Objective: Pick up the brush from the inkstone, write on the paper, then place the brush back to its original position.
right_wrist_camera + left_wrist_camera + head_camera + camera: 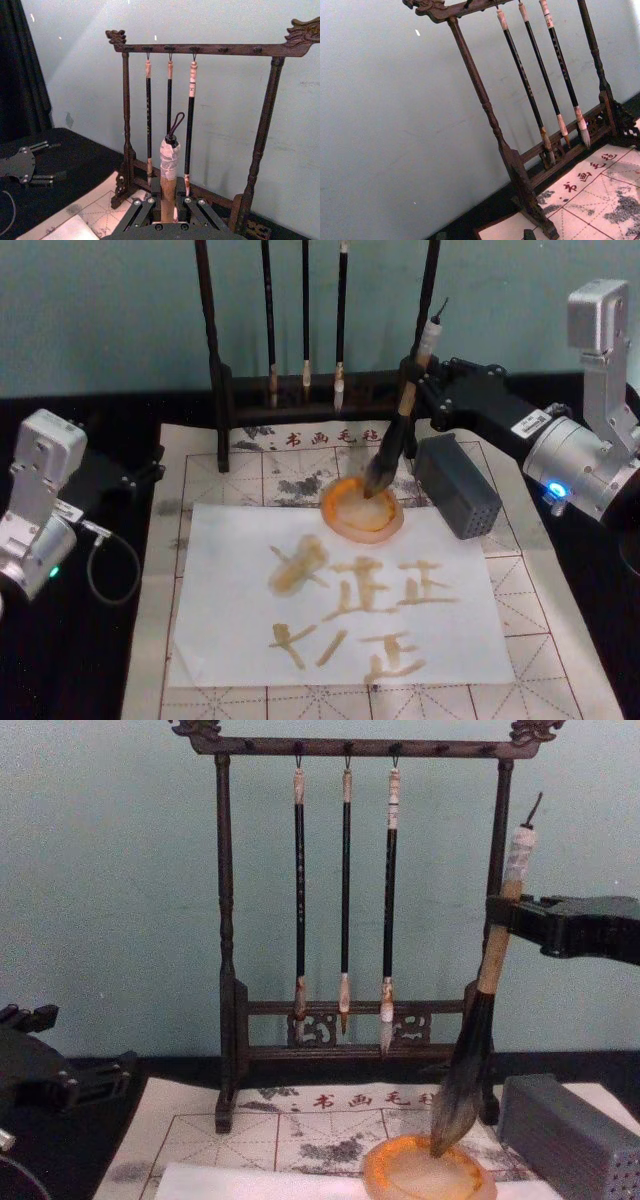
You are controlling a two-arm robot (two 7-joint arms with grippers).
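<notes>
The brush [405, 410] leans with its bushy bristles resting in the orange-brown inkstone [340, 521], its white-taped top tilted up and back. My right gripper [411, 377] is shut on the pale handle just below the tape, and it holds the brush [480, 1010] the same way in the chest view, above the inkstone [380, 1163]. In the right wrist view the fingers [146, 204] clamp the handle of the brush [169, 160]. The white paper [230, 640] lies in front of the inkstone and carries several brownish written characters. My left gripper [150, 466] is parked open at the table's left side.
A dark wooden rack [212, 360] with three thin hanging brushes [345, 870] stands behind the inkstone. A grey perforated block [458, 485] sits just right of the inkstone. The cream grid mat [560, 620] lies under the paper on a black cloth.
</notes>
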